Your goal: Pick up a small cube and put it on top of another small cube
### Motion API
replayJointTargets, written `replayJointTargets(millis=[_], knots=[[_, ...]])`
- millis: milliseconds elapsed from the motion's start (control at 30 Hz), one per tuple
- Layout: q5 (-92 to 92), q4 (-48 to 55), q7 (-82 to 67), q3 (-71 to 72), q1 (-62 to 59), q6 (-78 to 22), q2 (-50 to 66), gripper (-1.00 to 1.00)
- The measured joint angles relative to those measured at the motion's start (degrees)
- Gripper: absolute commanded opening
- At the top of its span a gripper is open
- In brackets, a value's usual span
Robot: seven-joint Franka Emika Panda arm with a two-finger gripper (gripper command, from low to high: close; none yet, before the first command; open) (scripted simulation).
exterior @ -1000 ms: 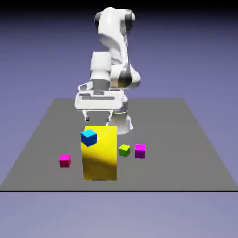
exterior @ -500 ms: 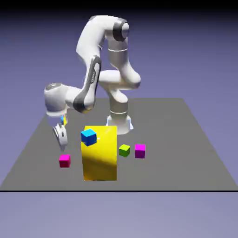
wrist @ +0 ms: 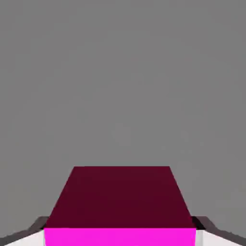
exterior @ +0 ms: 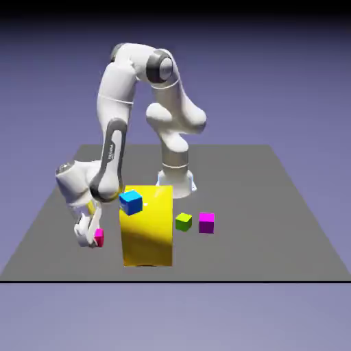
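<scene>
Gripper [exterior: 89, 236] down at table level on the exterior view's left of the yellow block [exterior: 147, 230], jaws closed onto the pink cube [wrist: 120, 204], one finger on each opposite side face. Cube sits on the table [exterior: 274, 206], near the block's lower corner. Looks rigid, light, smooth-faced; flat parallel sides suit this pinch. Blue cube [exterior: 130, 201] rests atop the block, the target.
</scene>
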Motion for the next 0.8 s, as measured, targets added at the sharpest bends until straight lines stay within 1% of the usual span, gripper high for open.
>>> replayJointTargets(millis=[67, 100, 600, 667, 800], knots=[[-1.84, -0.27, 1.82, -1.95, 0.29, -2.82, -3.55, -1.0], [0.3, 0.63, 1.56, -1.73, -1.8, -3.46, -4.21, -1.0], [-16.77, 20.73, 4.0, 13.18, 4.75, -40.73, -21.5, -1.0], [-19.08, 20.86, 4.3, 13.63, 8.11, -41.77, -21.71, -1.0], [-18.4, 12.75, 3.66, 14.11, 10.43, -31.82, -19.89, -1.0]])
